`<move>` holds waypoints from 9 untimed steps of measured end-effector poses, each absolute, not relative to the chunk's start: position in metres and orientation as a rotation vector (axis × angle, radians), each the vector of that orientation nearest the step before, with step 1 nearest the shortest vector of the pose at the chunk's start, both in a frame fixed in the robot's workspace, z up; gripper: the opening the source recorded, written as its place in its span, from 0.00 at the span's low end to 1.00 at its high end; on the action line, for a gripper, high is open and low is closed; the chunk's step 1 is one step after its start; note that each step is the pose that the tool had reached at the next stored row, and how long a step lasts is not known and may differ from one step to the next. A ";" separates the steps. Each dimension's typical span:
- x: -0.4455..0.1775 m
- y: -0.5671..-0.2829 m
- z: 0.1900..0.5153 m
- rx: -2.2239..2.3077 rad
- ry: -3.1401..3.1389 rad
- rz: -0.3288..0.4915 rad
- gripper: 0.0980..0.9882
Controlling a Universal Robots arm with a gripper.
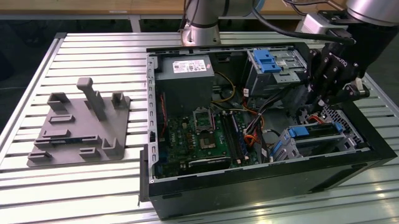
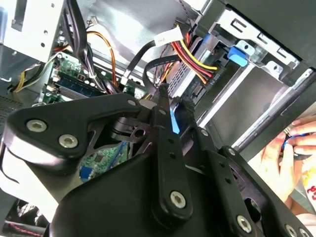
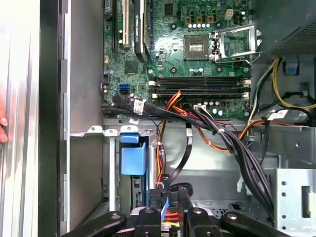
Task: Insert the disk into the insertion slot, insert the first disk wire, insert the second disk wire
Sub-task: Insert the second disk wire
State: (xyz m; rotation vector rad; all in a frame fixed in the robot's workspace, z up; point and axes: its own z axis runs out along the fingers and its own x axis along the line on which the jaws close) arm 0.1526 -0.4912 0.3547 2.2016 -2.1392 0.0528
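Now the gripper (image 1: 319,103) hangs inside the open case (image 1: 249,193), close to the wall at the exterior view's right, between the tall cage (image 1: 283,77) and the slot (image 1: 325,149). Its fingers (image 2: 165,143) are clenched on the thin blue end of a wire (image 2: 174,122), as both wrist views show. The disk (image 1: 309,132) sits in the slot, with its blue carrier near the fingers. Red, yellow and black cables (image 2: 197,61) crowd the narrow room around the fingertips. A hand (image 2: 279,153) is outside the case edge. On the worktop (image 1: 93,56) a grey fixture (image 1: 81,130) lies well apart from the case, with free room around it.
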 end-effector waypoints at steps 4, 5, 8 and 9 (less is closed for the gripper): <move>0.152 -0.488 0.353 2.190 -2.132 0.073 0.20; 0.152 -0.488 0.353 2.182 -2.125 0.086 0.20; 0.152 -0.486 0.352 2.157 -2.101 0.134 0.20; 0.152 -0.485 0.352 2.150 -2.095 0.146 0.20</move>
